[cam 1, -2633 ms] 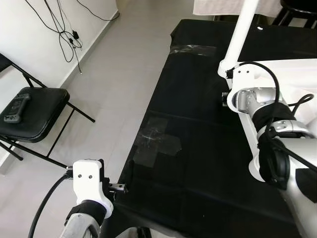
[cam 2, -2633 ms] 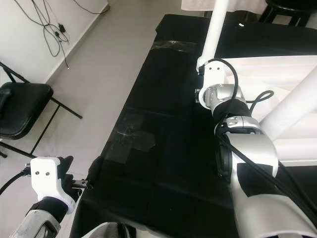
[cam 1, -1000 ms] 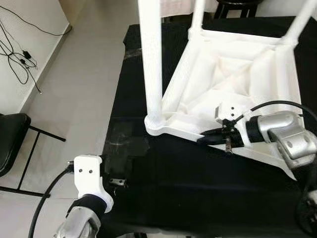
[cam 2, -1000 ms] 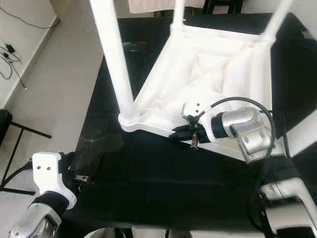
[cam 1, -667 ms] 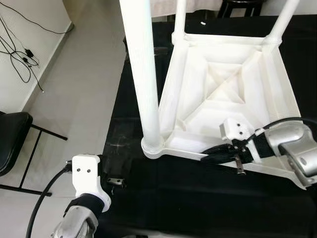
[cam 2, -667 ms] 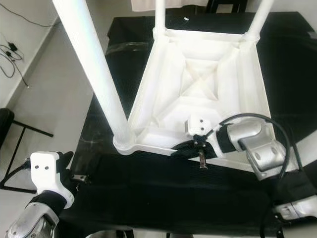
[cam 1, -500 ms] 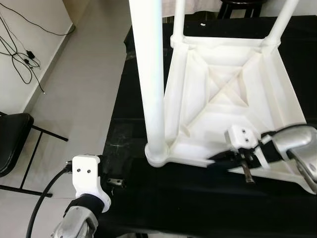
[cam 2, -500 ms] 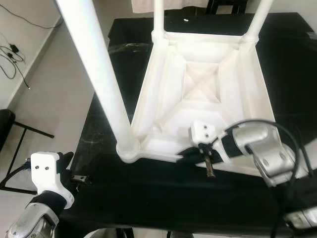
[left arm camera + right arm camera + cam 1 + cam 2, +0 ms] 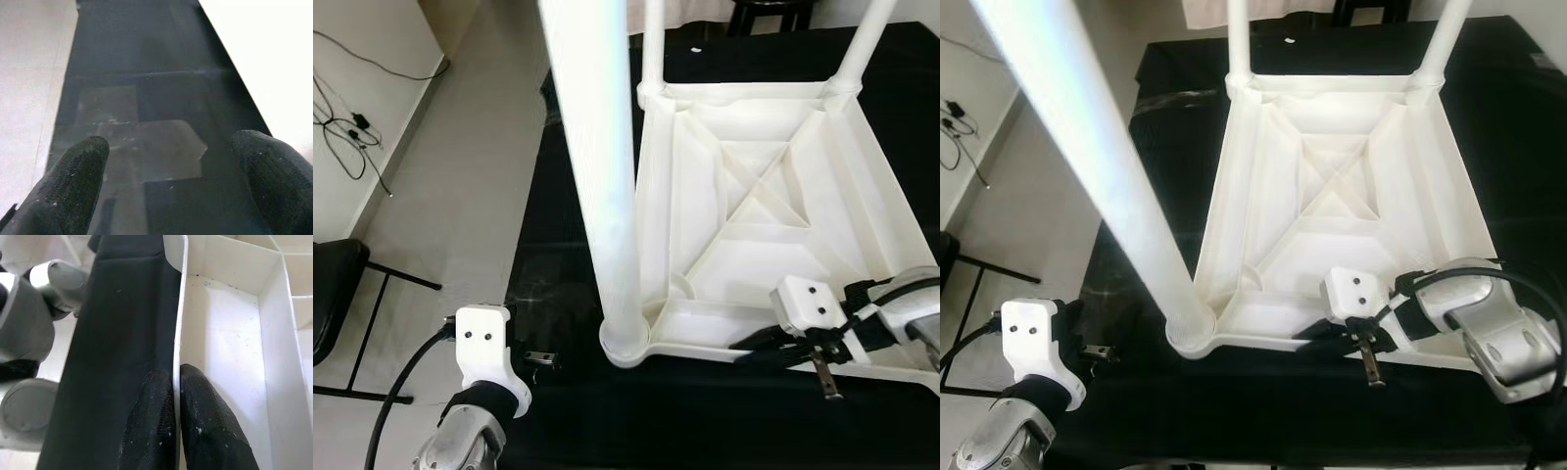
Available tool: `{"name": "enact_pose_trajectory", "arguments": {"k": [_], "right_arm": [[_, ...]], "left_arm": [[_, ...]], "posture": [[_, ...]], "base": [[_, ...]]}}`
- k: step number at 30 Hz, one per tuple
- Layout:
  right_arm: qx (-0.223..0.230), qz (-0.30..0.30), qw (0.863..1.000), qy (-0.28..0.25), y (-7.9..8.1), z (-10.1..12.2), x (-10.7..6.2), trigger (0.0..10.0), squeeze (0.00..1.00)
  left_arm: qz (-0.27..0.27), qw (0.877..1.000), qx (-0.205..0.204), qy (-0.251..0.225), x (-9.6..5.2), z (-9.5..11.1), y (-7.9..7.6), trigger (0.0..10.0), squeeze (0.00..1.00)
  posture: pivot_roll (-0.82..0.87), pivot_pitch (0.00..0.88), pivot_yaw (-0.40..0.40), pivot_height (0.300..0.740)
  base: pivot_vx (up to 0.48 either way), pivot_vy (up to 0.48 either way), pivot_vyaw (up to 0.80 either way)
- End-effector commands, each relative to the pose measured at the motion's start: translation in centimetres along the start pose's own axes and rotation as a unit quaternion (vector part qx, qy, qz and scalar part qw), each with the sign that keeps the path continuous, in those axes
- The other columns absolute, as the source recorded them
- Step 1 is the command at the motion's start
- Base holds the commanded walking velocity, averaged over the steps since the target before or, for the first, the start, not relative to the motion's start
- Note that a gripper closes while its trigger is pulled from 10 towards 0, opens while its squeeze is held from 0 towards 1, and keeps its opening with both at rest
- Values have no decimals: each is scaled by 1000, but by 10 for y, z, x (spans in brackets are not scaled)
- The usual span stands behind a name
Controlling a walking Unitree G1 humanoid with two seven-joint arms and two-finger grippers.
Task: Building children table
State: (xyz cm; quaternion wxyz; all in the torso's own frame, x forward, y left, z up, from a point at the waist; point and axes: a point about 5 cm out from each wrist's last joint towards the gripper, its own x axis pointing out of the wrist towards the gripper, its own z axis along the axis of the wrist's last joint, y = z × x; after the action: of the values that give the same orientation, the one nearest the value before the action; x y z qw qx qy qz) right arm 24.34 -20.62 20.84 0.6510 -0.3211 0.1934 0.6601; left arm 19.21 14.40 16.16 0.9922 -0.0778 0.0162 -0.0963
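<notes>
A white children's table [image 9: 754, 225] lies upside down on a black cloth [image 9: 563, 225]. Its near-left leg [image 9: 597, 176] rises toward the camera, and two far legs stand at the back corners. My right gripper [image 9: 749, 350] is shut on the thin near rim [image 9: 180, 308] of the tabletop, one finger inside the rim and one outside, as the right wrist view shows [image 9: 177, 377]. My left gripper [image 9: 543, 360] hovers open over the cloth's near-left corner, apart from the table; its two fingertips [image 9: 78, 166] are spread wide over a taped patch [image 9: 146, 142].
The cloth ends at a left edge [image 9: 524, 245], with pale floor [image 9: 440, 196] beyond it. A black folding chair [image 9: 328, 294] stands at the far left, and cables [image 9: 357, 147] hang by the wall. Dark chair legs [image 9: 764, 12] show behind the table.
The view has swung right since the earliest frame. Over the last second the right gripper, holding the rim, drew nearer and rightward, and the table turned squarer to me. The left arm stayed put.
</notes>
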Motion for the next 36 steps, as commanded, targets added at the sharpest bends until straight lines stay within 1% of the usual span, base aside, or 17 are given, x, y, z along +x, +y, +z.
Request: {"name": "enact_pose_trajectory", "arguments": {"k": [1, 3, 4, 5, 6, 7, 13, 16, 20, 21, 22, 23, 27, 28, 30, 34, 36], "right_arm": [[-88, 173, 980, -48, 28, 25, 30, 0, 0], [-95, 174, 979, -49, 29, 28, 33, 0, 0], [-100, 163, 980, -46, 28, 30, 37, 6275, 0], [-99, 162, 981, -41, 28, 30, 39, 10000, 796], [-97, 162, 981, -36, 28, 29, 40, 10000, 796], [-92, 155, 983, -34, 27, 28, 39, 10000, 1000], [-85, 145, 985, -33, 25, 28, 37, 10000, 1000], [-79, 91, 991, -53, 11, 32, 22, 10000, 1000], [-53, -73, 989, -118, -32, 45, -2, 10000, 1000], [-53, -73, 989, -118, -32, 45, -2, 10000, 1000], [-52, -101, 986, -126, -39, 47, -6, 10000, 1000], [-43, -188, 972, -138, -58, 50, -11, 10000, 1000], [-26, -259, 955, -141, -73, 50, -13, 10000, 1000], [8, -324, 937, -127, -86, 44, -9, 10000, 0], [50, -413, 904, -100, -102, 36, -3, 10000, 0], [81, -457, 881, -92, -108, 31, 0, 10000, 0], [116, -506, 850, -88, -114, 24, 1, 10000, 0]], "left_arm": [[2, 1000, 7, 21, -2, -6, 5, 10000, 0], [2, 1000, 7, 21, -2, -6, 5, 10000, 0], [2, 1000, 8, 21, -2, -6, 5, 10000, 0], [1, 1000, 9, 22, -1, -6, 5, 10000, 0], [1, 1000, 9, 22, -1, -6, 5, 10000, 0], [1, 1000, 9, 22, -1, -5, 5, 10000, 0], [0, 1000, 9, 22, -1, -5, 6, 10000, 0], [-3, 1000, 9, 22, 0, -5, 6, 10000, 0], [-6, 1000, 9, 20, 2, -4, 7, 10000, 0], [-6, 1000, 9, 20, 2, -4, 7, 10000, 0], [-7, 1000, 9, 19, 3, -4, 7, 10000, 0], [-3, 1000, 4, 13, 5, -1, 10, 10000, 0], [-2, 1000, -3, 6, 7, 1, 11, 10000, 0], [-7, 1000, -6, 3, 9, 3, 10, 10000, 0], [-21, 1000, -11, -1, 13, 7, 8, 10000, 0], [-37, 999, -12, -4, 17, 10, 3, 10000, 0], [-67, 997, -23, -11, 28, 17, -3, 10000, 0]], "posture": [[-34, 209, 105, 740], [-33, 208, 106, 740], [-33, 208, 109, 740], [-33, 208, 109, 740], [-33, 208, 109, 740], [-31, 207, 110, 740], [-31, 207, 110, 740], [-37, 207, 112, 740], [-40, 204, 112, 740], [-40, 204, 112, 740], [-40, 204, 112, 740], [-39, 200, 110, 740], [-41, 198, 107, 740], [-44, 198, 106, 740], [-45, 195, 104, 740], [-45, 192, 99, 740], [-38, 188, 96, 740]], "base": [[0, 0, 0], [0, 0, 0], [0, 0, 0], [0, 0, 0], [0, 0, 0], [0, 0, 0], [0, 0, 0], [0, 0, 0], [0, 0, 0], [0, 0, 0], [0, 0, 0], [0, 0, 0], [0, 0, 0], [0, 0, 0], [0, 0, 0], [0, 0, 0], [0, 0, 0]]}}
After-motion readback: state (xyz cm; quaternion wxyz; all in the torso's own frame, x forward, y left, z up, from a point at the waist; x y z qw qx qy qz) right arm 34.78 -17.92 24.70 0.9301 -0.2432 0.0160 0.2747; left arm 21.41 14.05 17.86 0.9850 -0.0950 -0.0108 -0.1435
